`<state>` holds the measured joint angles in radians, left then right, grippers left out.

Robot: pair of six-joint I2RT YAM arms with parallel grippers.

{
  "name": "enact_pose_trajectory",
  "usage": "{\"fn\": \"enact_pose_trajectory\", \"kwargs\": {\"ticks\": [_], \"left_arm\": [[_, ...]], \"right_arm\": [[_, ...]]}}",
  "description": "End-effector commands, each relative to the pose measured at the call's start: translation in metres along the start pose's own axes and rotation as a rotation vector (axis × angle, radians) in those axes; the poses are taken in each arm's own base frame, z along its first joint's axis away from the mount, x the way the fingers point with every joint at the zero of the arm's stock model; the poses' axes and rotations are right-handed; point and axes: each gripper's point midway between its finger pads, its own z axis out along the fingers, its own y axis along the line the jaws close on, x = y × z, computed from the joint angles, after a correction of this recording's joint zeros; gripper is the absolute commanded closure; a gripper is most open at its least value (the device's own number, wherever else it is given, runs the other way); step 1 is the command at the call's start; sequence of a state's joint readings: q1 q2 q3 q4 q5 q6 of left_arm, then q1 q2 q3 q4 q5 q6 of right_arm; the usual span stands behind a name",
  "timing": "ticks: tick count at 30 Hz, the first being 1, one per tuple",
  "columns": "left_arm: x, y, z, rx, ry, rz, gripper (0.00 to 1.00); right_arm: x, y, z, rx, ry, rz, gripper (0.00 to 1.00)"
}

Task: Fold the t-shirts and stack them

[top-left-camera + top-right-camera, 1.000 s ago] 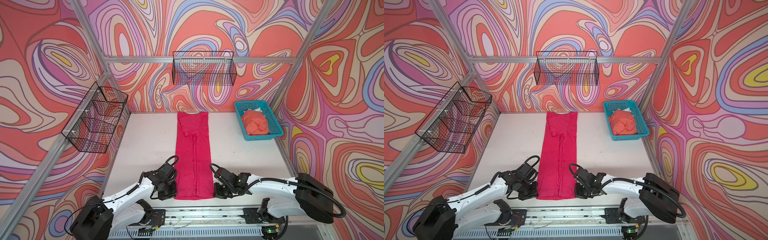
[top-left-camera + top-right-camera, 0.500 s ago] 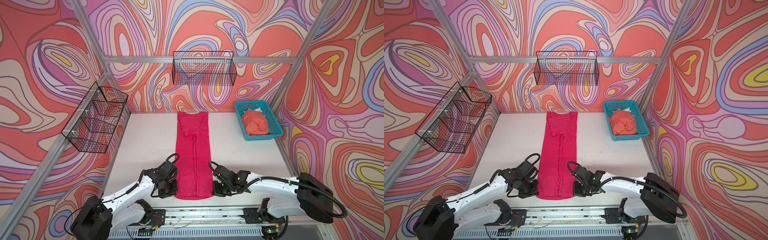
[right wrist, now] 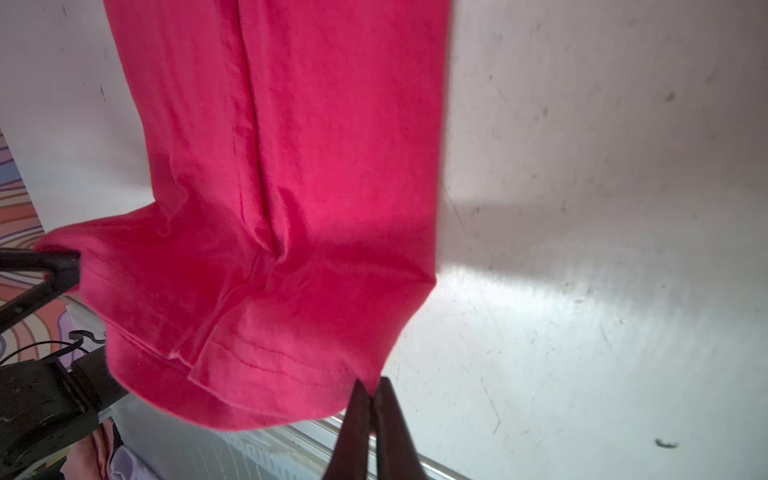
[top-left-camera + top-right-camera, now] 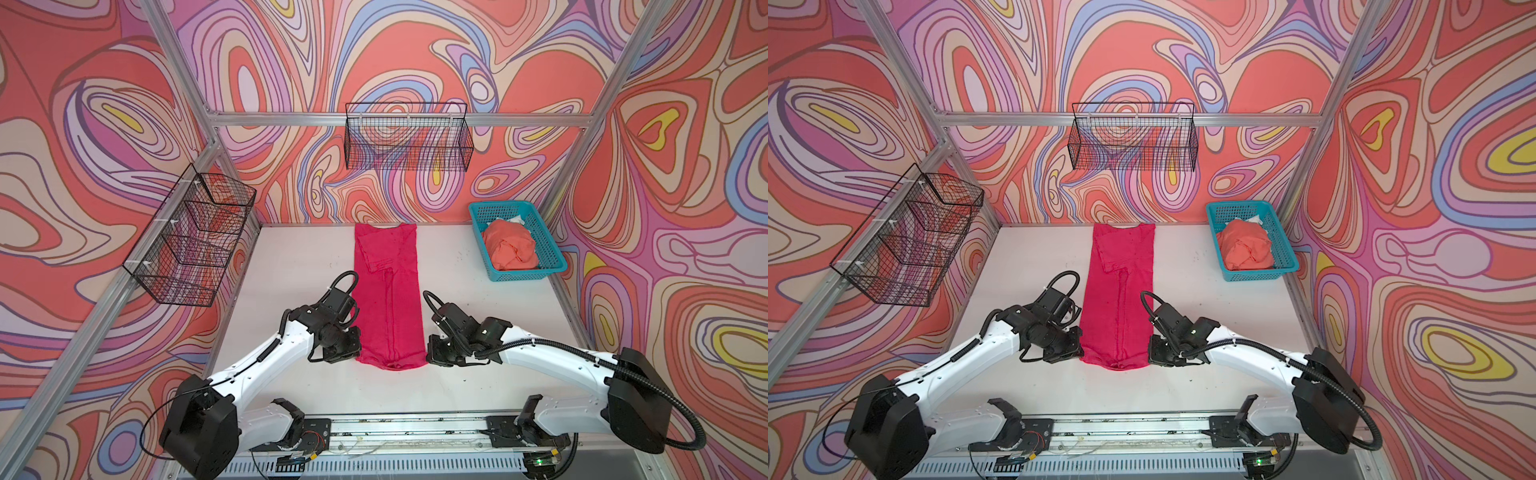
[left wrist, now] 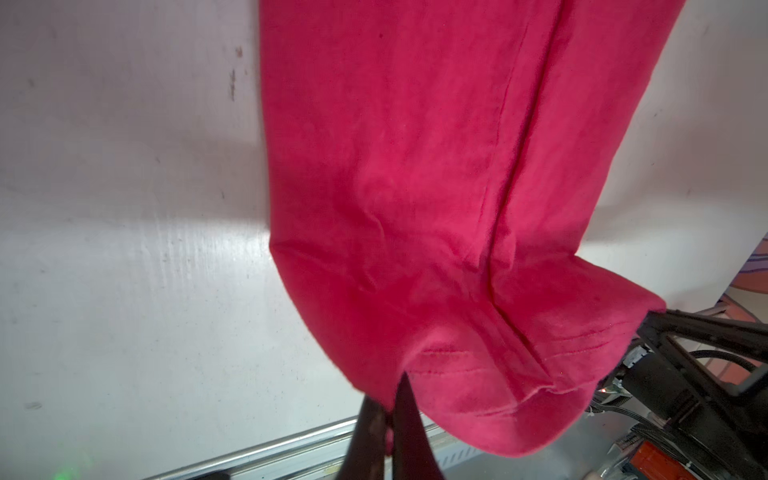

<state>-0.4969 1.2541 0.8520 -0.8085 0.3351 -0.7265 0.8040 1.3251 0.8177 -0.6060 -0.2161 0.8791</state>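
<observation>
In both top views the pink t-shirt point(image 4: 386, 291) lay as a long narrow strip down the middle of the table point(image 4: 291, 270). Its collar end was near the far edge and its hem toward the near edge. The left gripper point(image 4: 358, 359) sat at the hem's left corner and the right gripper point(image 4: 428, 360) at its right corner, both low over the table. The orange t-shirt point(image 4: 513, 249) lay bunched in the basket point(image 4: 478, 210) at the far right corner.

In the left wrist view, the left gripper point(image 5: 388, 409) had its jaws pressed together on the corner of the hem, with cloth pinched between them. The hem sagged in a shallow curve toward the right gripper point(image 5: 665, 324) at the other corner.

In the right wrist view, the right gripper point(image 3: 371, 390) was likewise clamped on its own corner, and the overlapped side folds met in a crease up the middle of the strip.

The step in hand looked like folding the hem end up toward the collar. To do it well, both corners should rise level and at the same pace. The hem should be stretched just taut enough that the overlapped layers would not slide open. The arms should then carry it straight toward the far edge and lay it square on the collar end. Neither gripper should let go until the cloth rested flat.
</observation>
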Motion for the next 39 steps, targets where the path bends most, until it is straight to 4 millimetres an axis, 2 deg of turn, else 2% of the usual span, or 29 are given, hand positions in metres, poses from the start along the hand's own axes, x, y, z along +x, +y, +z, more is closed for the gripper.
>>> {"fn": "enact_pose_trajectory", "kwargs": {"ticks": [1,7,12,16,22,32,39], "left_arm": [[-0.008,0.0,-0.007,-0.01,0.029,0.037,1.0],[-0.035,-0.012,-0.008,0.009,0.028,0.048,1.0],[-0.062,-0.014,-0.005,0.01,0.009,0.026,1.0],[-0.083,-0.014,0.0,0.017,0.008,0.008,1.0],[-0.128,-0.02,0.008,0.03,-0.014,0.0,1.0],[-0.18,-0.022,0.013,0.048,-0.044,-0.025,1.0],[-0.202,-0.029,0.017,0.071,-0.07,-0.024,1.0]], "right_arm": [[-0.017,-0.001,-0.005,0.009,-0.014,-0.027,1.0],[-0.057,0.006,-0.002,-0.004,-0.028,-0.061,1.0],[-0.099,0.007,-0.003,0.004,-0.065,-0.07,1.0],[-0.124,0.004,0.002,0.027,-0.068,-0.076,1.0],[-0.159,0.003,0.014,0.024,-0.074,-0.069,1.0],[-0.196,-0.003,0.029,0.031,-0.089,-0.051,1.0],[-0.217,-0.002,0.03,0.026,-0.119,-0.043,1.0]]}}
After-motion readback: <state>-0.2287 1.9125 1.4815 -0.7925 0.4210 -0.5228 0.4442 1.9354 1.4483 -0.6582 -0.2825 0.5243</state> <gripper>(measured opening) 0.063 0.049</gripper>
